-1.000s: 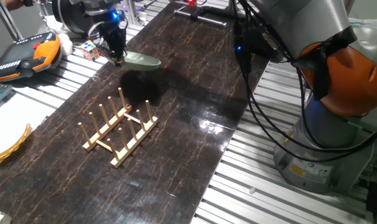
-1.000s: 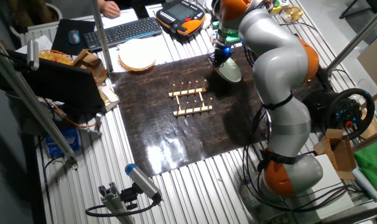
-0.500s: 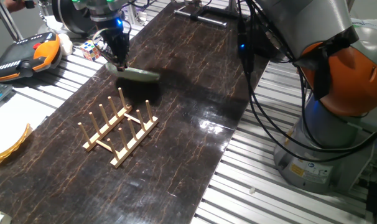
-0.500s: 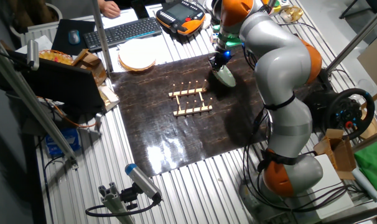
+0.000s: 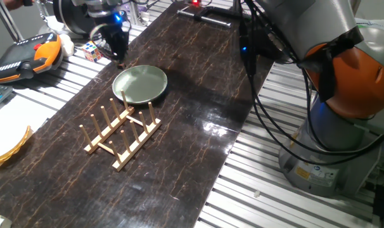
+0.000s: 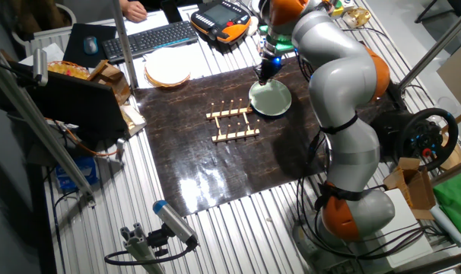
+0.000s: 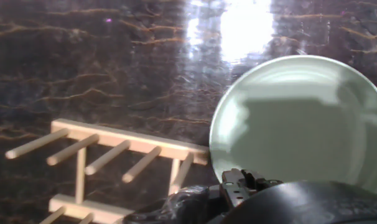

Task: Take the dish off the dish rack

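Note:
The dish, a pale sage-green plate, lies flat on the dark table just past the far end of the dish rack. The rack is light wood with upright pegs and holds nothing. My gripper hangs just above the table at the dish's far rim, apart from it and empty; its fingers look open. In the other fixed view the dish lies right of the rack, below the gripper. The hand view shows the dish and the rack's end touching or nearly so.
A yellowish plate sits off the mat's corner, also at the left edge. An orange-black teach pendant and a colour cube lie beside the gripper. A keyboard is at the back. The arm's cables hang at the right.
The dish was held tilted in the gripper above the table; it came down, was let go, and now lies flat beside the rack. The gripper has stayed at about the same height.

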Available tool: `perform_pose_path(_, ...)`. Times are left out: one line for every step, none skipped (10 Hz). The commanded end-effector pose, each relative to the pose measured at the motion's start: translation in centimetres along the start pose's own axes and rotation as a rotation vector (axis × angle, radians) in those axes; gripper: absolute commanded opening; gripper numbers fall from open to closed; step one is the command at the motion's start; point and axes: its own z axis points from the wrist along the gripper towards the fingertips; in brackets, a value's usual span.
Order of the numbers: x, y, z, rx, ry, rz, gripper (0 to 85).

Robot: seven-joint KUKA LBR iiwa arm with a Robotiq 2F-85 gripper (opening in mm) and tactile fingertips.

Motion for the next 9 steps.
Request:
perform_pose_path(0.2, 0.7, -1.5, 0.016, 0.004, 0.0, 0.7)
perform_pose_path(0.5, 1.5, -2.6, 0.047, 0.002, -0.007, 0.7)
perform_pose_path(0.9, 2.3, -3.7, 0.064, -0.001, -0.013, 0.7)
perform_pose_path(1.4, 3.2, -4.8, 0.081, -0.007, -0.006, 0.7)
perform_pose_path(1.7, 3.8, -5.5, 0.089, -0.005, 0.0, 0.7)
perform_pose_path(1.7, 4.2, -5.7, 0.091, -0.001, -0.004, 0.7)
perform_pose_path(1.7, 4.3, -5.7, 0.084, -0.005, -0.005, 0.7)
perform_pose_path(1.6, 4.6, -5.7, 0.08, -0.013, -0.002, 0.7)
perform_pose_path(1.5, 4.9, -5.8, 0.082, -0.018, 0.007, 0.7)
